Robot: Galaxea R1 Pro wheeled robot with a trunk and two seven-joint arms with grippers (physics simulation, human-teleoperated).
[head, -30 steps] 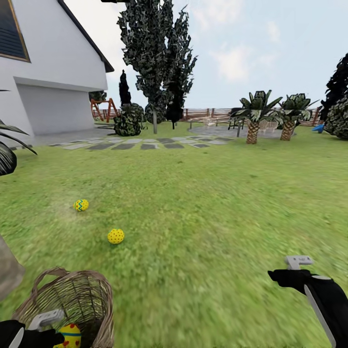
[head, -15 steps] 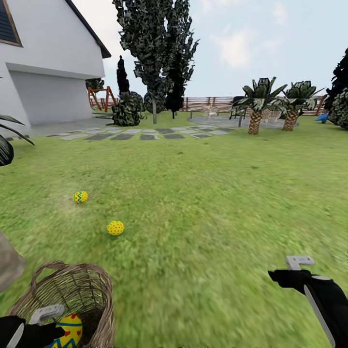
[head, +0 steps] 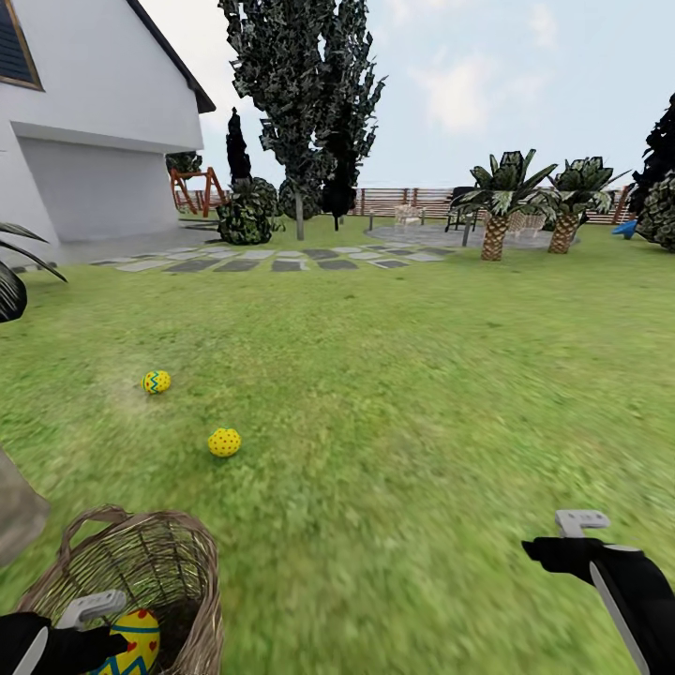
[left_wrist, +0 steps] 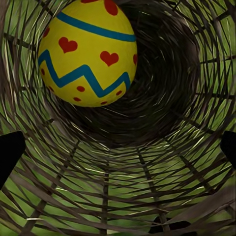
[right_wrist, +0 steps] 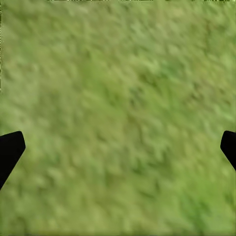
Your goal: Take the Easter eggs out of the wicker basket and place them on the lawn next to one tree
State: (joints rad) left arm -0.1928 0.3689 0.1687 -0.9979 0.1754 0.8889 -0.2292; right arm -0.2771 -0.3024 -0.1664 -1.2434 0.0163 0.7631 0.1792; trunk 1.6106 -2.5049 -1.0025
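The wicker basket (head: 141, 572) lies tilted on the lawn (head: 394, 394) at the bottom left of the head view. One Easter egg (head: 131, 642), yellow with blue zigzags and red hearts, rests inside it. In the left wrist view this egg (left_wrist: 86, 54) lies against the woven wall (left_wrist: 162, 162), ahead of my left gripper (left_wrist: 118, 152), whose fingers are spread wide inside the basket's mouth without touching the egg. Two more eggs lie on the grass beyond the basket, a zigzag one (head: 156, 382) and a dotted one (head: 224, 442). My right gripper (head: 581, 530) hangs open over bare grass (right_wrist: 118, 98).
A grey-brown rock lies at the left edge beside the basket. Farther off are a white house (head: 84, 141), a stepping-stone path (head: 272, 258), a tall dark tree (head: 300, 112), two short palms (head: 494, 211) and a wooden fence (head: 403, 199).
The whole view shifted a little, so the head camera moved. My right gripper has sunk slightly. The left gripper stays in the basket's mouth and the eggs have not moved.
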